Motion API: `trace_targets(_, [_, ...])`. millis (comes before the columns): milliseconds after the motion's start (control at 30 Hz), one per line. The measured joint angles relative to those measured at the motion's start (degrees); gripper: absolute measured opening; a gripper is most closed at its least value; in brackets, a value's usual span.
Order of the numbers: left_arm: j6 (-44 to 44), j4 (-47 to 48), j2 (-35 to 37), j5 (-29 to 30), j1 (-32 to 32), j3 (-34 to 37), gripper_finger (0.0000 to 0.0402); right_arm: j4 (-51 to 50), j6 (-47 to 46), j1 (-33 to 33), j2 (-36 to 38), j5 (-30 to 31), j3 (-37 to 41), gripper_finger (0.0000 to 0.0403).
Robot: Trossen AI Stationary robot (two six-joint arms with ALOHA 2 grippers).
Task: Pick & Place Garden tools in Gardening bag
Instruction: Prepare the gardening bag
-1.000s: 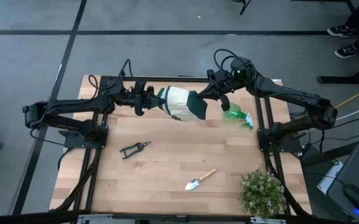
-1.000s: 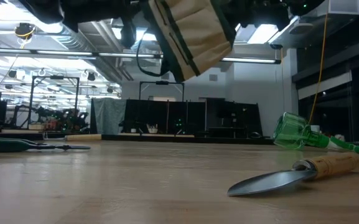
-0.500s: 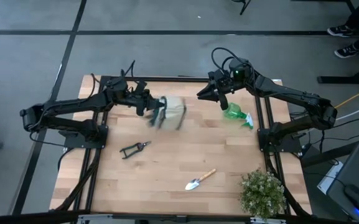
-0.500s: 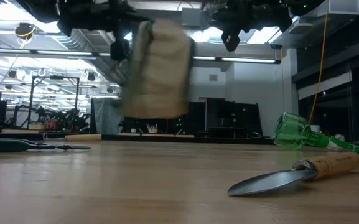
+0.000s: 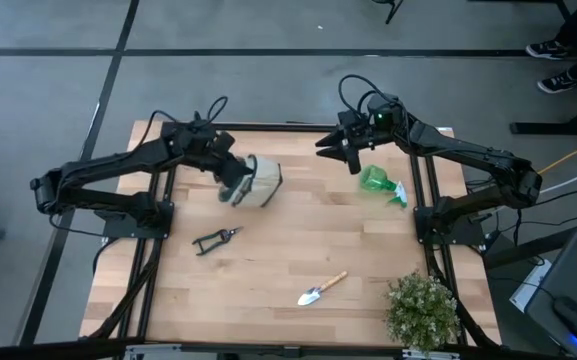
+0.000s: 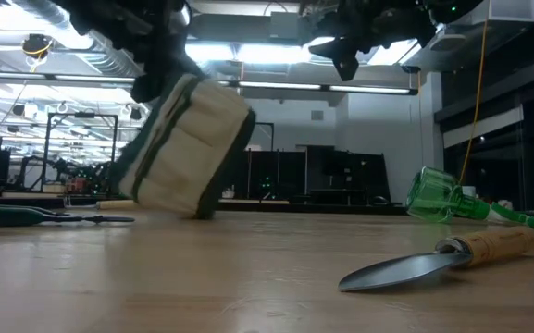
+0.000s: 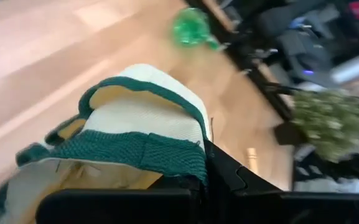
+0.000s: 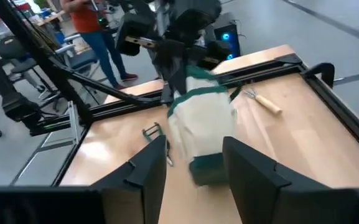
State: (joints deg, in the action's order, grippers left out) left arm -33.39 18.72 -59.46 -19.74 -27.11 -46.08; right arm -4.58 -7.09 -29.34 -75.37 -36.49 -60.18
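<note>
The gardening bag point(image 5: 257, 183), cream with dark green trim, stands tilted at the table's far left-centre, and my left gripper point(image 5: 232, 178) is shut on it. My right gripper point(image 5: 336, 150) is open and empty, above the table to the bag's right; its fingers point(image 8: 147, 167) frame the bag point(image 8: 201, 118) from a distance. The green spray bottle point(image 5: 380, 185) lies on its side at the far right. The black pruning shears point(image 5: 216, 238) lie left of centre, and the trowel point(image 5: 321, 290) lies near the front. A small wood-handled tool point(image 8: 263, 101) lies beyond the bag. My left gripper pinches the bag's green-trimmed rim point(image 7: 167, 158) between its fingers. It comes slanting down from the table's left. The bag leans over below the gripper, its mouth toward the gripper and its lower edge point(image 6: 197, 213) at the table top.
A bushy potted plant point(image 5: 423, 310) stands at the near right corner. The wooden table point(image 5: 288, 260) has bare room between the bag, the shears and the trowel. A person in orange point(image 8: 89, 25) stands beyond the table's near-left side.
My right gripper has let go of the bag's green right end and drawn back a little toward the far edge. The bag, once stretched level between both grippers, has swung down and left under my left gripper, which tipped downward. The bag now leans at the table top.
</note>
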Motion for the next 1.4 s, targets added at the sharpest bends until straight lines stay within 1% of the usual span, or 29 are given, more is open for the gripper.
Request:
trace_targets(100, [-1.1,4.2,0.0,2.8,0.0,-1.8,0.0002,0.0,0.0,0.0,0.0,1.1,0.0,0.0161])
trace_targets(200, [-4.5,7.1,-0.9,5.5,0.0,-2.7,0.0002,0.0,0.0,0.0,0.0,1.4,0.0,0.0161])
trace_targets(333, [-6.8,11.9,-1.8,6.2,0.0,-2.9,0.0002,0.0,0.0,0.2,0.0,2.0,0.0,0.0161])
trace_targets(533, [-6.3,21.2,-1.1,6.4,-0.1,-3.4,0.0002,0.0,0.0,0.2,0.0,2.0,0.0,0.0161])
trace_targets(633, [-3.4,27.6,-0.6,7.1,-0.5,-6.9,0.0002,0.0,0.0,0.1,0.0,2.0,0.0,0.0161])
trace_targets(767, [0.4,40.5,-0.6,9.8,-1.5,-14.0,0.0002,0.0,0.0,0.2,0.0,2.1,0.0,0.0161])
trace_targets(900, [1.7,51.5,-0.6,12.6,-2.6,-19.6,0.0003,0.0,0.0,0.1,0.0,2.2,0.0,0.0161])
trace_targets(967, [1.7,54.9,-0.6,14.1,-3.0,-21.1,0.0002,0.0,0.0,0.2,0.0,3.2,0.0,0.0161])
trace_targets(1033, [1.3,56.2,-0.6,15.2,-3.0,-21.4,0.0002,0.0,0.0,0.2,0.0,4.9,0.0,0.0160])
trace_targets(1167, [-0.2,56.1,-2.1,15.4,-3.0,-20.8,0.0002,0.0,0.0,0.1,-0.1,5.2,0.0,0.0160])
trace_targets(1400, [0.0,55.0,-10.9,16.2,-0.6,-19.0,0.0003,0.0,0.0,0.1,-0.1,5.1,0.0,0.0160])
